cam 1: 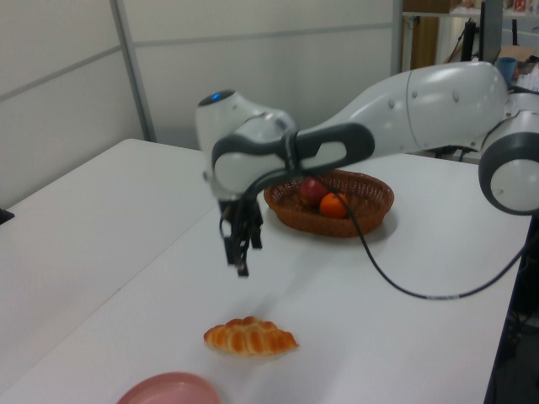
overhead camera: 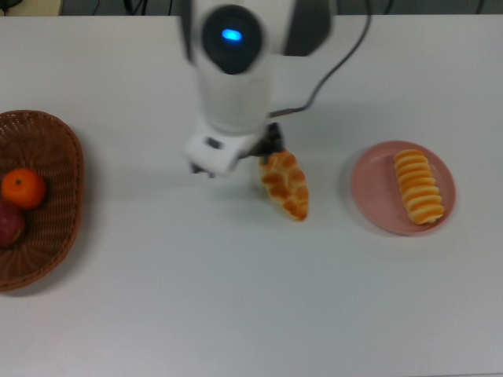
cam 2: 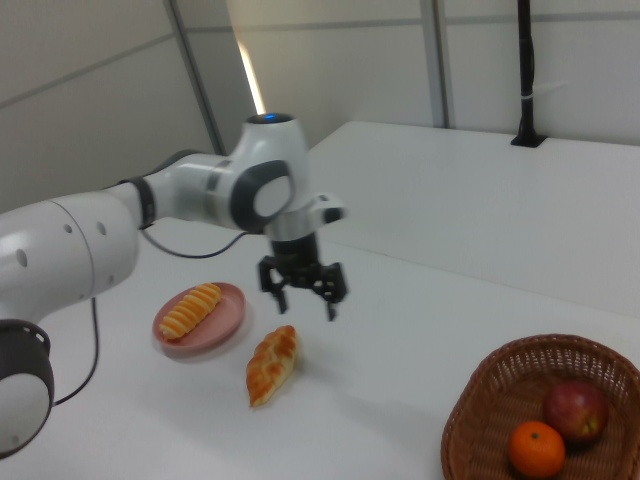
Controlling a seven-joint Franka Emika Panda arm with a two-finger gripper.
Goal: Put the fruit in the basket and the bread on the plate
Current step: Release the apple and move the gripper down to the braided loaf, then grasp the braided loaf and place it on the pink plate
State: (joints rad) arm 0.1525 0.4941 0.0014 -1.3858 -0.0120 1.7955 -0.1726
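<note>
The gripper (cam 2: pixel 305 293) hangs in the air above the white table (overhead camera: pixel 236 298), its two fingers spread apart and pointing down with nothing between them. In the right view it sits just above and behind the far end of the braided loaf (cam 2: pixel 271 364). In the top view the arm's white body (overhead camera: pixel 232 86) covers the gripper, and the braided loaf (overhead camera: pixel 284 179) lies just to the top view's right of it, flat on the table near the middle.

The pink plate (overhead camera: pixel 369 192) sits at the top view's right, well apart from the braided loaf, and the ribbed loaf (overhead camera: pixel 418 186) lies on it, along its right half. In the right view the plate (cam 2: pixel 226 310) is at the left, near the braided loaf, with the ribbed loaf (cam 2: pixel 189 310) across it.

The wicker basket (overhead camera: pixel 59 220) stands at the top view's left edge, well apart from both loaves. Inside it the mandarin (overhead camera: pixel 23 188) rests just beside the apple (overhead camera: pixel 9 226). In the left view the basket (cam 1: pixel 370 198) is at the far end of the table, with the apple (cam 1: pixel 313 188) and mandarin (cam 1: pixel 333 204) side by side inside it, partly behind the arm. A black cable (cam 1: pixel 396 282) loops from the arm above the table.
</note>
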